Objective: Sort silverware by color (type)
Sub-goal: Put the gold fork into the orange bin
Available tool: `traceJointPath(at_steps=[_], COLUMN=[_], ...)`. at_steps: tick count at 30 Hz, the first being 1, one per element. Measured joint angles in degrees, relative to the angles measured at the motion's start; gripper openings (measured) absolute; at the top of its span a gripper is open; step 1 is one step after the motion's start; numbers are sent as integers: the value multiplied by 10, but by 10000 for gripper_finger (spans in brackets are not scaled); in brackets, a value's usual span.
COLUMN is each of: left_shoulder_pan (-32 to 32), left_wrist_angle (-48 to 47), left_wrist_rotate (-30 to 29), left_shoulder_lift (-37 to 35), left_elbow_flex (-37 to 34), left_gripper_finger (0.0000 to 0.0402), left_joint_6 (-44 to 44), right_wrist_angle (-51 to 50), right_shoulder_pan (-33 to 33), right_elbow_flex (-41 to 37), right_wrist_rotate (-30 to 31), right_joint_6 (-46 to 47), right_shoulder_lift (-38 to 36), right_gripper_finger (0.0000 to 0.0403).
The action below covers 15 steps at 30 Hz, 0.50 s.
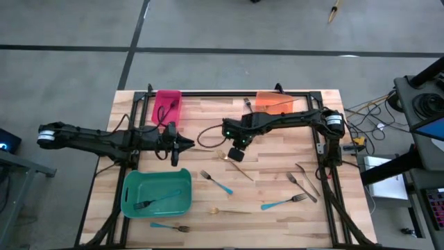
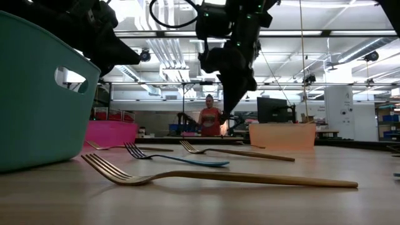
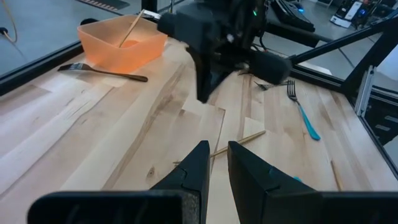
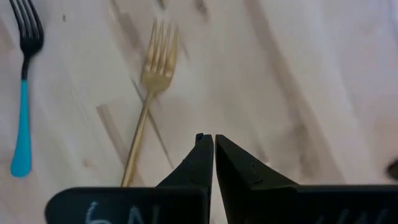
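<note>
Forks lie flat on the wooden table. A gold fork (image 1: pixel 237 167) (image 4: pixel 149 81) lies just under my right gripper (image 1: pixel 236 154) (image 4: pixel 214 138), which hangs shut above the table (image 2: pixel 224 115) and holds nothing. A blue-handled fork (image 1: pixel 217 182) (image 4: pixel 23 106) lies beside it. Another gold fork (image 1: pixel 229 211) (image 2: pixel 250 178), two more blue-handled forks (image 1: pixel 284 203) (image 1: pixel 170 226) and two silver-grey forks (image 1: pixel 303 186) lie nearer the front. My left gripper (image 1: pixel 186 144) (image 3: pixel 218 149) hovers narrowly open beyond the teal bin's far rim, empty.
The teal bin (image 1: pixel 132 182) holds a blue-handled fork (image 1: pixel 156 202). The pink bin (image 1: pixel 173 114) at the far left holds a dark fork. The orange bin (image 1: pixel 265 104) (image 3: pixel 99 43) at the far middle holds a gold fork, and a dark fork (image 3: pixel 102 71) lies beside it.
</note>
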Motion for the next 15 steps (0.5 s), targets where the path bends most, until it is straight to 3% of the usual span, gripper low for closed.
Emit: traceJointPath(at_steps=[10, 15], left_shoulder_pan=[0, 0], left_wrist_angle=[0, 1], left_wrist_rotate=[0, 0], left_shoulder_lift=[0, 0], left_elbow_flex=[0, 0], left_gripper_finger=[39, 39], left_joint_6=[9, 16], right_wrist_angle=[-1, 0], right_shoulder_pan=[39, 55], right_elbow_flex=[-66, -83], right_wrist_rotate=[-1, -2], right_joint_6=[70, 100], right_shoulder_lift=[0, 0], right_gripper_finger=[10, 32])
